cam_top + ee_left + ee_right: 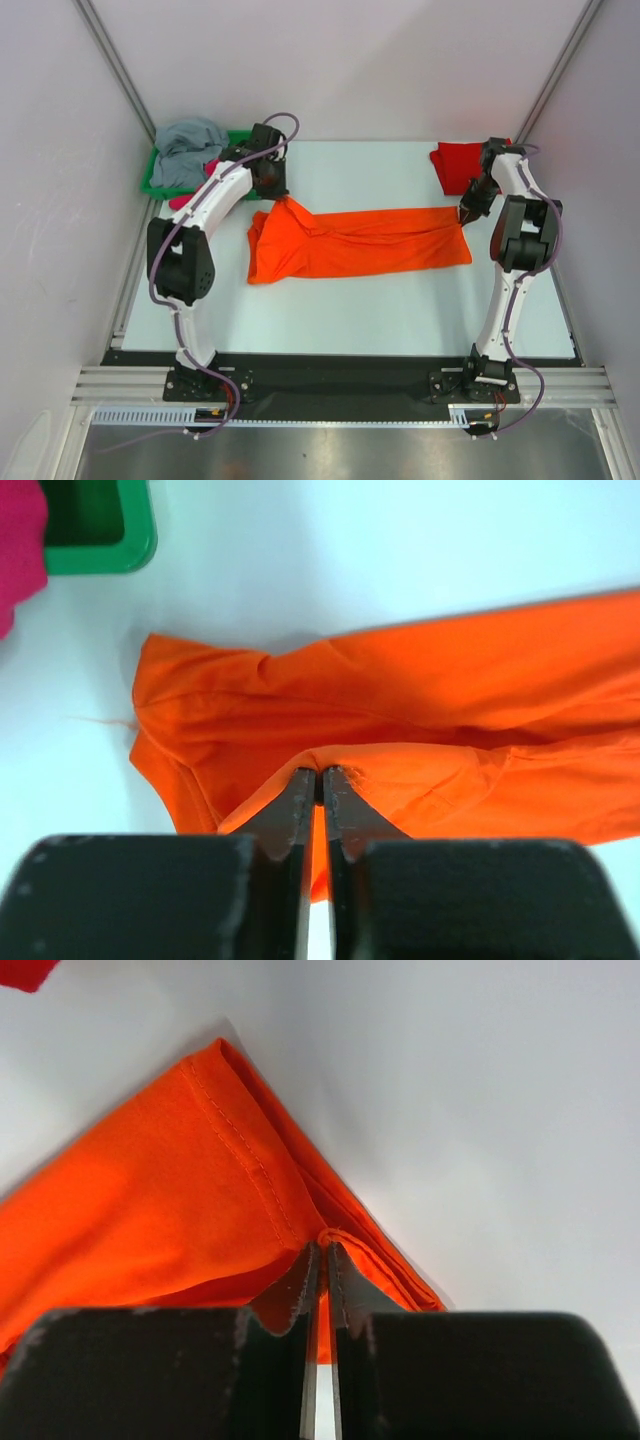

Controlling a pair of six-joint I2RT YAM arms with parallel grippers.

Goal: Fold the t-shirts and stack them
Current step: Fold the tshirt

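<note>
A bright orange t-shirt (355, 243) lies stretched lengthwise across the middle of the table. My left gripper (277, 190) is shut on its far left edge; in the left wrist view the fingertips (320, 777) pinch a fold of orange cloth (420, 710). My right gripper (466, 213) is shut on its right edge; in the right wrist view the fingertips (322, 1250) pinch the hemmed edge (180, 1190). A red t-shirt (458, 162) lies folded at the back right. A grey t-shirt (188, 145) and a magenta pink one (212, 166) lie in the tray.
A green plastic tray (160, 185) stands at the back left corner; its rim shows in the left wrist view (110, 540) beside pink cloth (18, 540). White walls close the table on three sides.
</note>
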